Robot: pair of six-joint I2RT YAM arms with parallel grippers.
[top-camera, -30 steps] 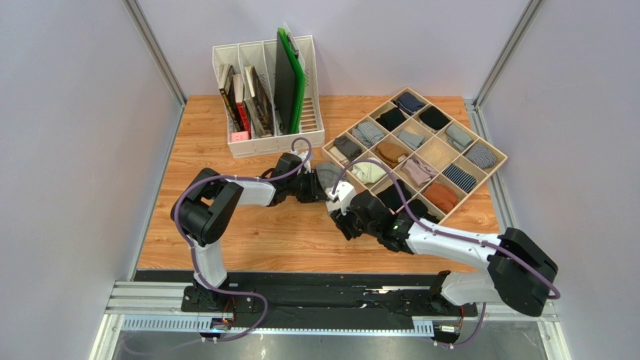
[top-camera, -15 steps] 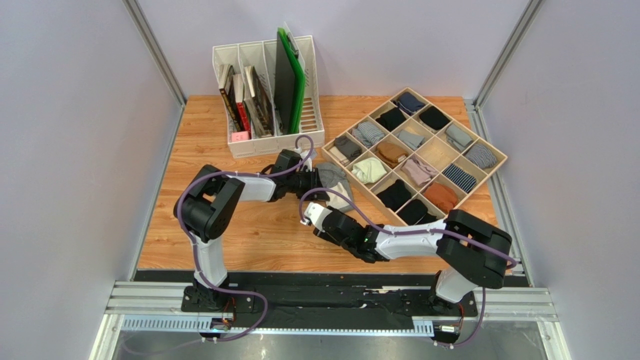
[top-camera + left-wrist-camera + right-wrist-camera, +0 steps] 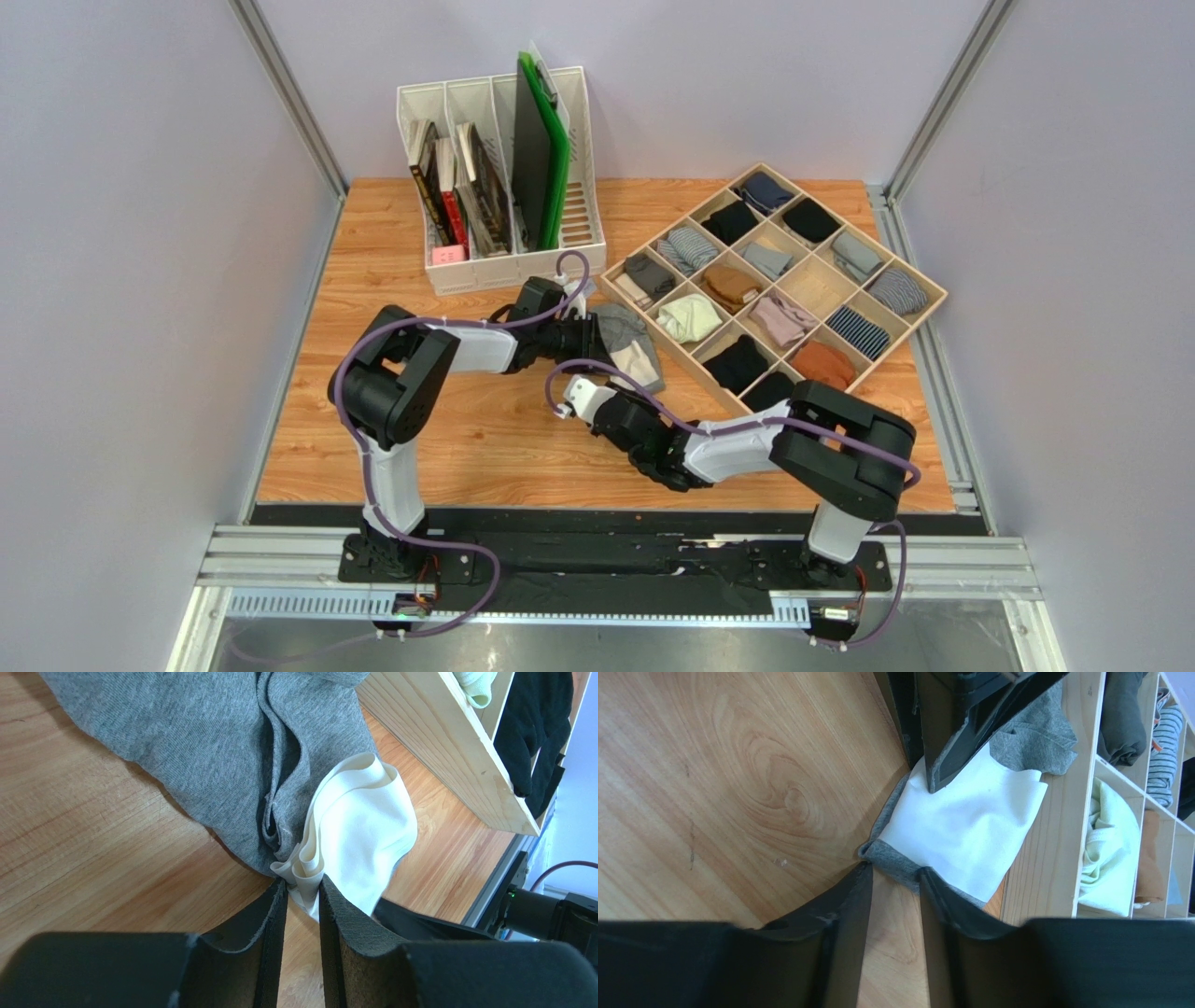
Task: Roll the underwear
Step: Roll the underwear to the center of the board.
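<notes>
The underwear (image 3: 627, 343) lies crumpled on the wood beside the compartment tray, heather-grey cloth (image 3: 210, 742) with a white waistband (image 3: 358, 812). My left gripper (image 3: 586, 340) reaches it from the left and is shut on a bunched fold of the waistband (image 3: 303, 885). My right gripper (image 3: 586, 389) comes up from the near side. Its jaws (image 3: 898, 875) stand apart with the grey folded edge (image 3: 899, 862) across the fingertips, just below the waistband (image 3: 962, 822). The left gripper's dark fingers (image 3: 969, 714) show at the top of the right wrist view.
A wooden compartment tray (image 3: 887, 354) with several rolled bundles sits just right of the underwear, its wall (image 3: 1050, 833) close to my right fingers. A white file holder (image 3: 519, 266) with books and a green board (image 3: 544, 140) stands behind.
My right arm has swung left and its gripper has come to the near edge of the underwear. The left gripper has kept its hold, shifting only slightly.
</notes>
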